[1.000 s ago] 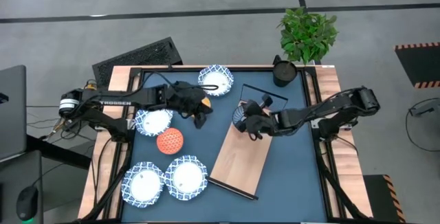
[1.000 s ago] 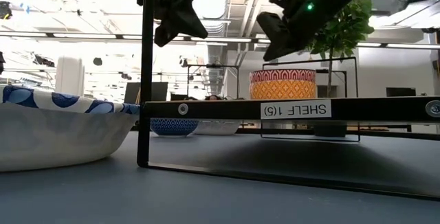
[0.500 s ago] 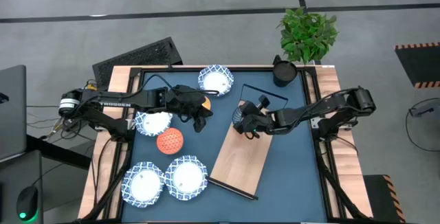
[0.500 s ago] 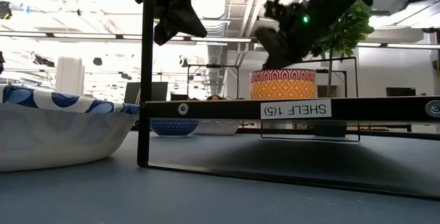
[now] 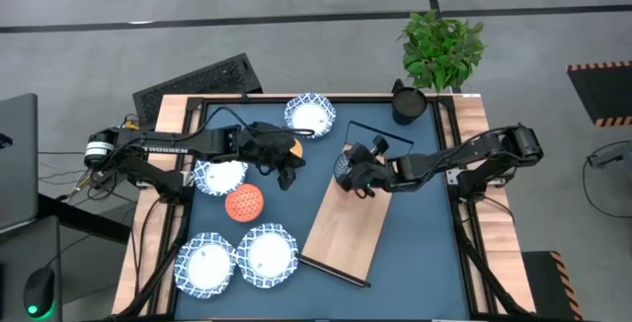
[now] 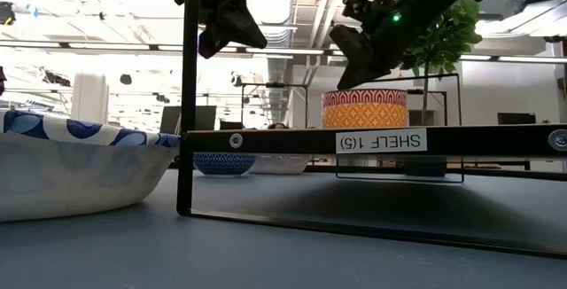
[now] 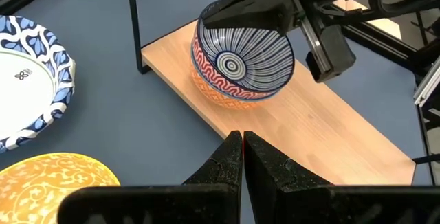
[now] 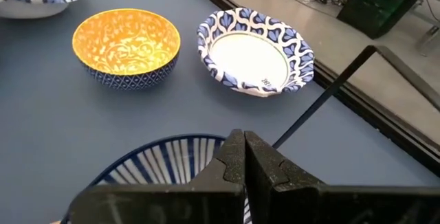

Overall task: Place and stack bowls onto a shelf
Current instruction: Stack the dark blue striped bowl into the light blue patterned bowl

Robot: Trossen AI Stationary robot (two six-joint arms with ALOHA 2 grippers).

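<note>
Surface: dark blue table [image 5: 415, 253] within a wooden frame.
Shelf: light-wood shelf [image 5: 348, 231] lies diagonally mid-table.
Striped bowl: striped bowl [image 7: 242, 64] sits on the shelf's far end.
Right gripper: right gripper [image 5: 357, 180] closed, empty, over the striped bowl's rim.
Left gripper: left gripper [image 5: 286, 172] closed, empty, beside the yellow-lined bowl [image 8: 126, 47].
Other bowls: white blue-rimmed bowls [image 5: 237, 260] rest on the table's left side.

From above, the right claw [image 5: 348, 176] covers most of the striped bowl [image 5: 342, 169] on the shelf [image 5: 348, 228], and the left claw [image 5: 285, 171] hides part of the yellow bowl [image 5: 293, 147] beside that shelf. In the right wrist view the striped bowl is cut off by the edge. In the low view a large white bowl [image 6: 71, 165] beside the shelf is cropped too.
</note>
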